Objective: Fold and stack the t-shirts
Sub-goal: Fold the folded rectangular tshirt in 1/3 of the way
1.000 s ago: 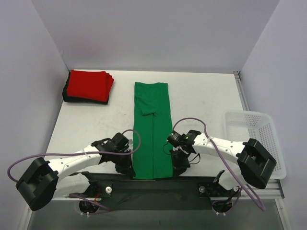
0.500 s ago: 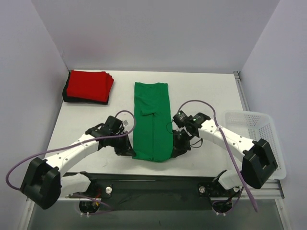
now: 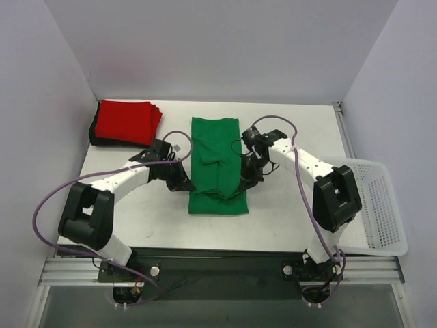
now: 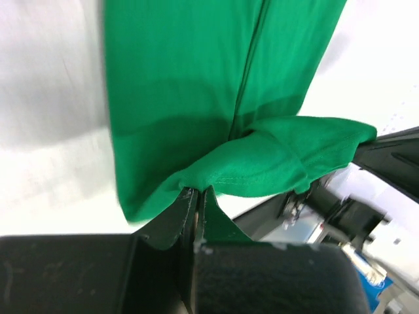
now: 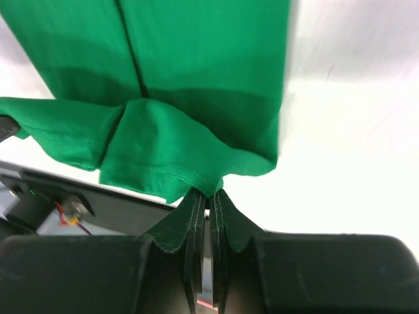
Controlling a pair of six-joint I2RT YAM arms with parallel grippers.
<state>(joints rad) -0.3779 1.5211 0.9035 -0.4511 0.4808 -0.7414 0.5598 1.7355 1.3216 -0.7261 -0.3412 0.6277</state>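
Note:
A bright green t-shirt [image 3: 217, 140], folded into a long strip, lies in the middle of the table. Its near end is lifted and doubled back over itself. My left gripper [image 3: 187, 184] is shut on the left corner of that hem [image 4: 262, 171], and my right gripper [image 3: 244, 179] is shut on the right corner [image 5: 163, 154]. In both wrist views the hem sags between the two grippers above the flat lower layer. A folded red t-shirt [image 3: 126, 121] sits on top of a black one [image 3: 93, 130] at the back left.
A white mesh basket [image 3: 374, 205] stands at the right edge of the table. The enclosure's walls close in the back and the left side. Cables loop from both arms over the table beside the shirt.
Both grippers have carried the green shirt's near hem away from the front edge toward the middle, folding the strip over itself. Both arms now reach farther out.

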